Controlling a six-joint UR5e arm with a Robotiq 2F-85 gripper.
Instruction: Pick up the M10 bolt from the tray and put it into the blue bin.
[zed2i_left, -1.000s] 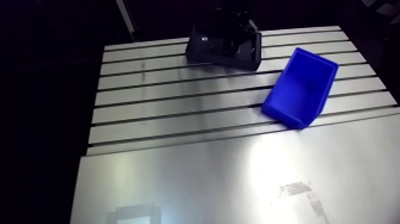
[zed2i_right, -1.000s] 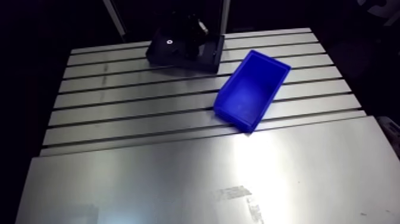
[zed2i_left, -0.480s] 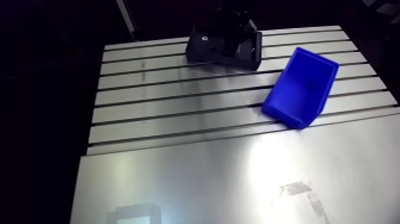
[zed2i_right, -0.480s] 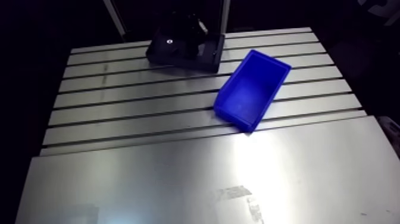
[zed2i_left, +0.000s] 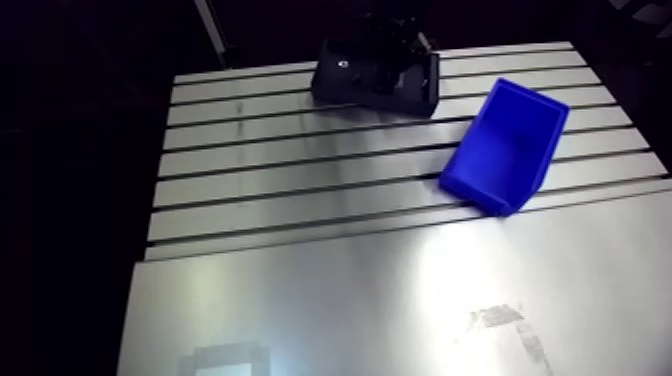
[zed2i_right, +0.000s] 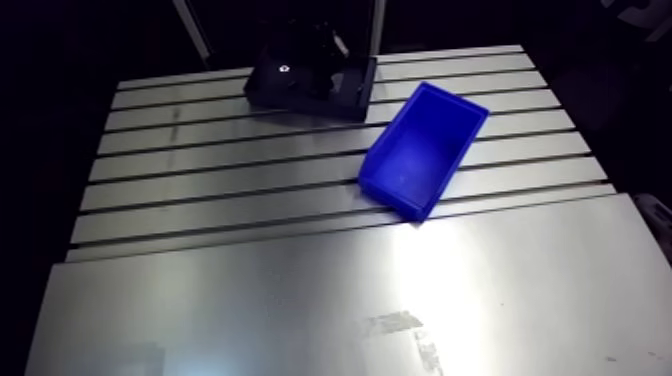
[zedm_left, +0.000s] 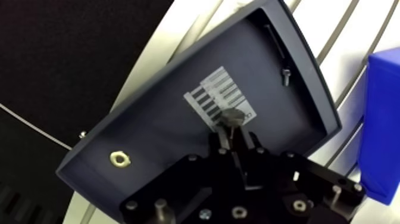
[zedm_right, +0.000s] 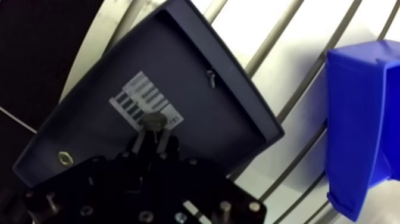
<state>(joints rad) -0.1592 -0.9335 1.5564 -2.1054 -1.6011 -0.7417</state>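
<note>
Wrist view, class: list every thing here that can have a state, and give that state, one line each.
Gripper: shut on the bolt.
Bolt: clamped between the fingers, above the tray's label.
Tray: resting on the table, holding a nut and a small screw.
Nut: lying loose in the tray.
Screw: lying loose by the tray's wall.
Blue bin: open-topped, nothing inside.

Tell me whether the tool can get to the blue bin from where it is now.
Probably yes. The tool, shut on the bolt over the tray, has the blue bin right beside the tray, open-topped, with nothing between.
</note>
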